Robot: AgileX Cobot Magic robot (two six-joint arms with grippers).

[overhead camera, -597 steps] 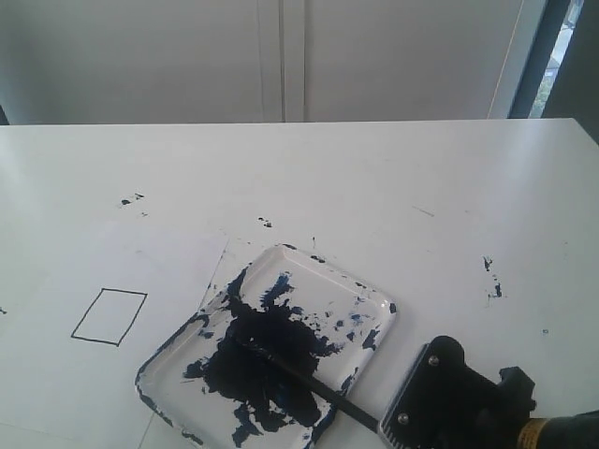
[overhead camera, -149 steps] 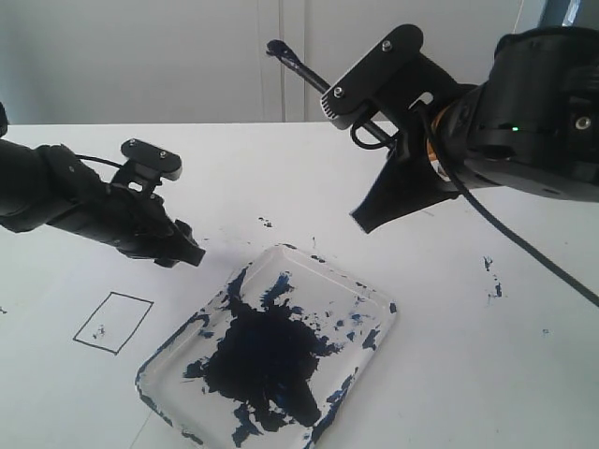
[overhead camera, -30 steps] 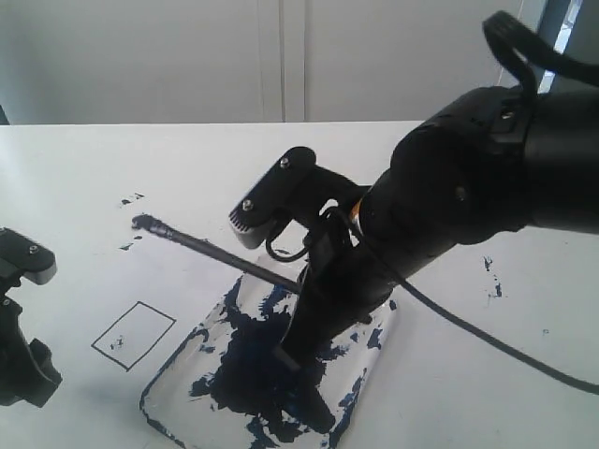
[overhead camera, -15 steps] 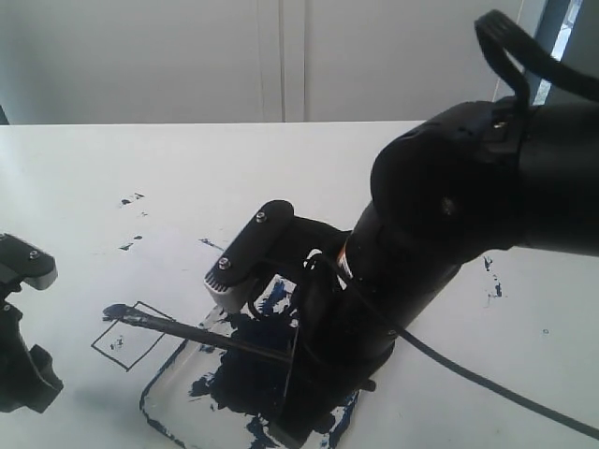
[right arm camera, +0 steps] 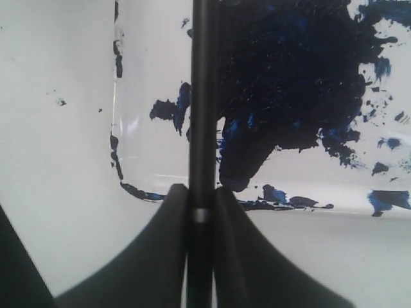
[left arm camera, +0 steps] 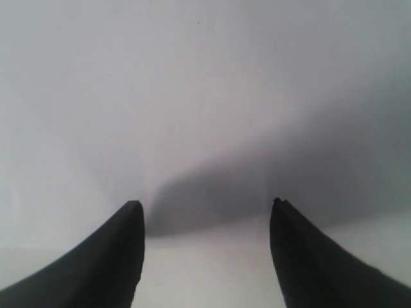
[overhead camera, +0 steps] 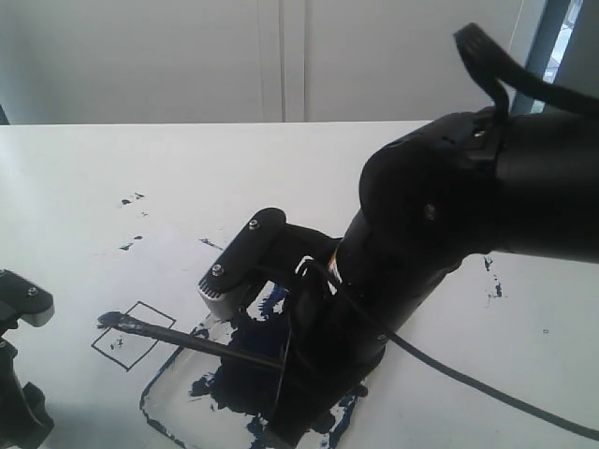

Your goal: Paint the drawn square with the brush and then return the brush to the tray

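My right gripper (right arm camera: 202,192) is shut on the brush (overhead camera: 201,341), a long thin black stick. In the exterior view the right arm leans low over the tray (overhead camera: 154,398), which is white plastic smeared with dark navy paint. The brush reaches left from the gripper, and its paint-clotted tip (overhead camera: 110,321) hovers over the upper-left edge of the drawn square (overhead camera: 133,335), a small black outline with a few specks inside. The right wrist view shows the brush (right arm camera: 203,96) running over the tray (right arm camera: 138,138). My left gripper (left arm camera: 207,208) stands open over bare white surface at the lower left.
White paper (overhead camera: 75,281) carries the square. Small paint specks (overhead camera: 131,199) dot the table at the back left, and more specks (overhead camera: 491,276) lie on the right. The left arm (overhead camera: 19,374) stands at the lower left edge of the exterior view.
The right arm has come down and left over the tray, swinging the brush from raised above the table down until its tip hovers over the square's upper-left edge. The left arm has drawn back lower left.
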